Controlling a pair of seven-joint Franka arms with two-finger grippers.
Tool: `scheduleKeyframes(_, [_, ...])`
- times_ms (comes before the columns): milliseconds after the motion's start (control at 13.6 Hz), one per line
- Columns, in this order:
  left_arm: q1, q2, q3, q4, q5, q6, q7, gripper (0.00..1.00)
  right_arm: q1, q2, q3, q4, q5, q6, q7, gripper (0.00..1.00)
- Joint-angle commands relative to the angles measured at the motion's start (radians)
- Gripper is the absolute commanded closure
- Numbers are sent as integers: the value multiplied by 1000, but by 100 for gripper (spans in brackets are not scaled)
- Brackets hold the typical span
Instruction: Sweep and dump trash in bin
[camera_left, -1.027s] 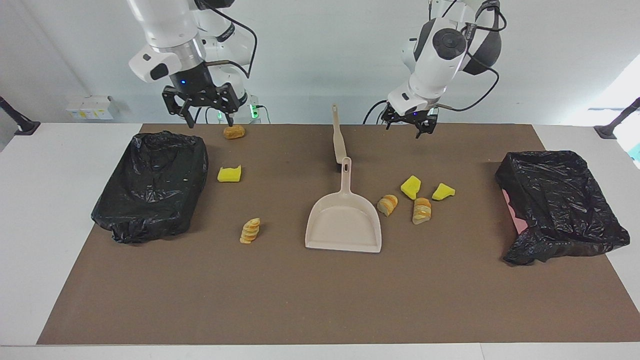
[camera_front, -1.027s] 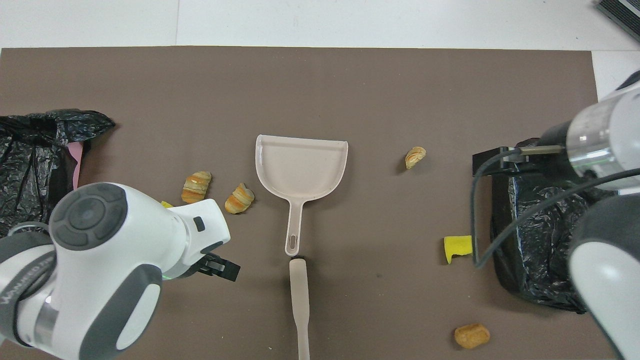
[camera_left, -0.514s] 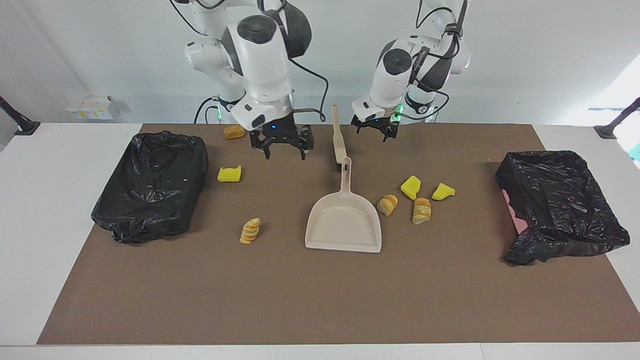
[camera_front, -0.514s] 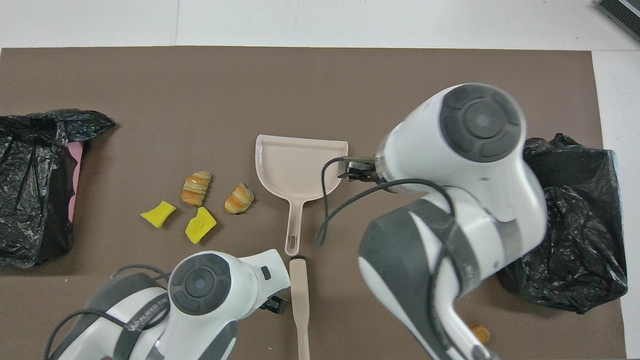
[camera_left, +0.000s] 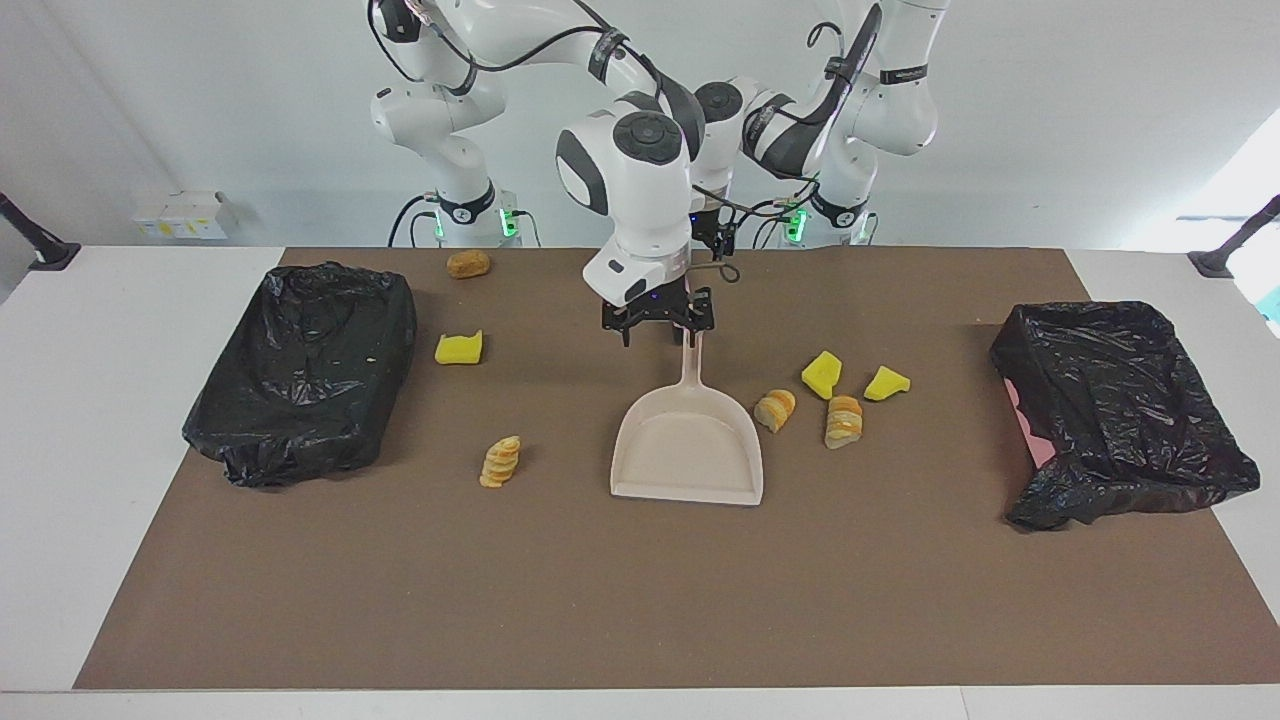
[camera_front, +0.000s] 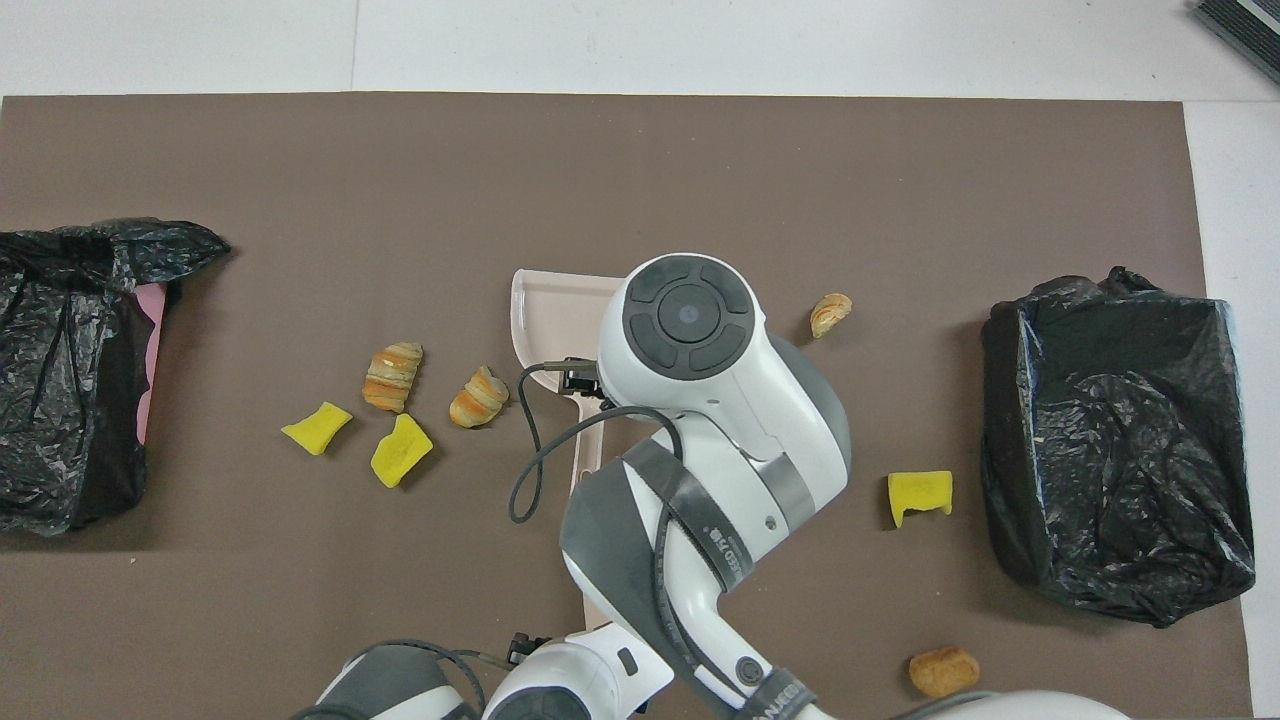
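The beige dustpan (camera_left: 687, 440) (camera_front: 548, 315) lies flat mid-mat, its handle (camera_left: 690, 365) pointing toward the robots. My right gripper (camera_left: 657, 335) hangs open and empty well above the handle's end. My left gripper (camera_left: 716, 243) is over the mat's edge nearest the robots, mostly hidden by the right arm, and nothing shows in it. Trash lies loose on the mat. Toward the left arm's end are two yellow sponge wedges (camera_left: 821, 373) (camera_left: 886, 383) and two bread pieces (camera_left: 775, 409) (camera_left: 844, 420). Toward the right arm's end are a sponge (camera_left: 459, 348), bread (camera_left: 500, 461) and a roll (camera_left: 467, 264). The right arm hides the brush.
A bin lined with a black bag (camera_left: 300, 370) (camera_front: 1115, 450) stands at the right arm's end of the brown mat (camera_left: 640, 600). A second lined bin (camera_left: 1120, 410) (camera_front: 60, 370) stands at the left arm's end. In the overhead view the right arm covers much of the dustpan.
Both arms have swung in toward the middle of the table. The right gripper went from high up near the right arm's bin to over the dustpan's handle. Nothing on the mat has shifted.
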Motion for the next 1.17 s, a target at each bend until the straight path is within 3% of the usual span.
scheduleKeyframes(0, [-28,-8,19,-30,-16,44,-39,0,48,74,-3,-10,-7,95,51,0])
scheduleKeyframes(147, [-34,2,19,-30,-16,49,-71,0,60,90,-3,-59,-8,188,50,0])
scheduleKeyframes(440, [-65,0,19,-30,-16,44,-114,0,77,104,-3,-83,-8,212,51,0])
scheduleKeyframes(660, [-71,2,19,-30,-16,40,-119,0,77,98,-3,-97,-8,199,57,17])
scheduleKeyframes(880, [-69,2,19,-30,-40,32,-110,7,77,88,-3,-116,-7,186,83,45])
scheduleKeyframes(954, [-69,2,21,-30,-52,31,-106,10,77,88,-3,-117,-2,187,122,69])
scheduleKeyframes(1027, [-69,2,19,-30,-54,23,-106,14,78,85,-3,-116,-4,184,137,100])
scheduleKeyframes(1100, [-66,2,19,-30,-57,18,-106,19,80,81,-3,-114,-4,184,143,100])
